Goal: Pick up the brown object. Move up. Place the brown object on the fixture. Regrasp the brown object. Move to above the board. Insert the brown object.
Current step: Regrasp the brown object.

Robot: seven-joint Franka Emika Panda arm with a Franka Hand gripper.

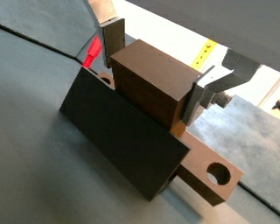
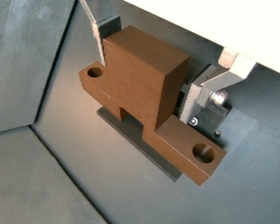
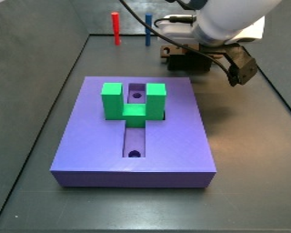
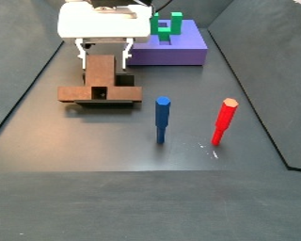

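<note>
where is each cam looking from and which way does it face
Wrist views: on the arm, both looking down at the claw around the brown object; silver fingers show.
Side view: beyond the board, facing the claw behind it.
Side view: opposite end, past the blue peg and red peg, facing the claw. Both side views share the board and pegs.
</note>
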